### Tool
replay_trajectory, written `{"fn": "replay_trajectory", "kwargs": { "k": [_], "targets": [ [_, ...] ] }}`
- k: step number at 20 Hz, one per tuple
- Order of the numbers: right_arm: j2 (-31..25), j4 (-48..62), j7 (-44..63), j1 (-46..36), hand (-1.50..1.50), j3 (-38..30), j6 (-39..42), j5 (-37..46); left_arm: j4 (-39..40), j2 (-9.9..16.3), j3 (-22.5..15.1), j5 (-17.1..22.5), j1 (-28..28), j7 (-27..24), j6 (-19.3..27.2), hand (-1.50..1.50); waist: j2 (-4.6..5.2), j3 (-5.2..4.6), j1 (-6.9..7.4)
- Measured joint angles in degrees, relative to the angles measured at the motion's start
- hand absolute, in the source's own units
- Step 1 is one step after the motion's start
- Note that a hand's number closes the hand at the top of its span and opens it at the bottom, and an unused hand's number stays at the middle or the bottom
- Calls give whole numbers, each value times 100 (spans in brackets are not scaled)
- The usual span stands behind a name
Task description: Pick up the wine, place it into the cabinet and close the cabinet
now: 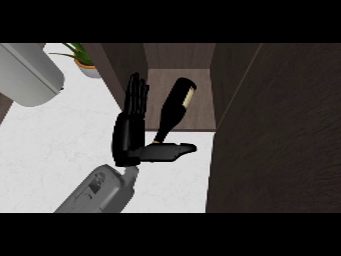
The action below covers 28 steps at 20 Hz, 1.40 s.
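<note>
Now, hand: one black hand [132,132] on a grey forearm [103,190] comes in from the lower edge left of centre; which arm it is I can't settle, though the pose reads as the left one, fingers [136,97] straight up, thumb [169,150] stuck out sideways, nothing clasped.
Bottle: the dark glass wine bottle with a pale label band [174,107] leans, its base up inside the cabinet mouth, its neck pointing down toward the thumb.
Contact: the neck tip looks to sit right at the thumb; whether it rests on it or just clears it, can't say.
Cabinet: the dark wood cabinet [180,65] stands open, brown floor showing, and its tall dark door [291,135] swings out at the right.
Counter: white marbled counter [62,135], with a grey rounded appliance [21,75] and a potted green plant [84,60] far left.
Risk one: that lean! With no fingers round it, the bottle could topple out onto the counter instead of settling inside.
Risk two: a nudge from the thumb may roll it against the cabinet's side wall.
Risk three: swing the door before the neck is inside and the door would catch the glass.
</note>
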Motion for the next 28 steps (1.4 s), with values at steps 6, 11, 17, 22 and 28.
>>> {"fn": "replay_trajectory", "kwargs": {
  "k": [6, 11, 17, 22, 28],
  "targets": [
    [-115, -11, 90, -3, 150, 110, 24, 22, -1159, 207, -427, -263, 1065, -66, 185, -150, 17, -1, -42],
    [-592, 4, 249, -25, 150, 343, 542, 9, -1903, 576, -604, -383, 1810, -151, 187, -150, 18, 0, -20],
    [-799, 1, 328, 82, 150, 1019, 932, -31, -2572, 1079, -634, -426, 2694, -396, 62, -150, 17, -6, 0],
    [-902, -24, 357, 64, 150, 1162, 1014, -39, -3159, 1634, -375, -298, 3246, -436, -163, -150, 11, -15, 9],
    [-742, 27, 696, -342, 150, 1299, 872, 21, -3535, 2041, -3, -55, 3825, -649, -518, -150, 12, -30, 74]
  ]
}}
